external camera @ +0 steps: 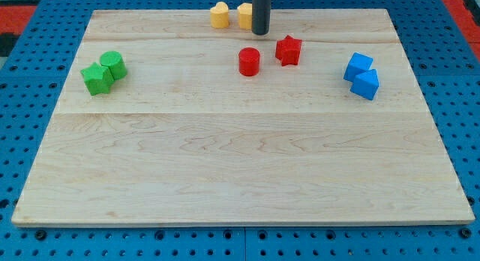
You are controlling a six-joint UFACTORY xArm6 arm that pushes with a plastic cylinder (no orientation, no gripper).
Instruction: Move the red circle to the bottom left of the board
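Observation:
The red circle (249,61) is a short red cylinder near the view's top centre of the wooden board (240,163). My tip (260,32) is the lower end of a dark rod coming down from the view's top edge. It stands just above and slightly right of the red circle, with a small gap between them. A red star (288,50) lies right of the circle, close beside it but apart.
Two yellow blocks (219,15) (244,15) sit at the top edge, left of the rod, the right one partly behind it. A green circle (113,64) and a green star-like block (97,79) touch at the left. Two blue blocks (358,66) (367,84) touch at the right.

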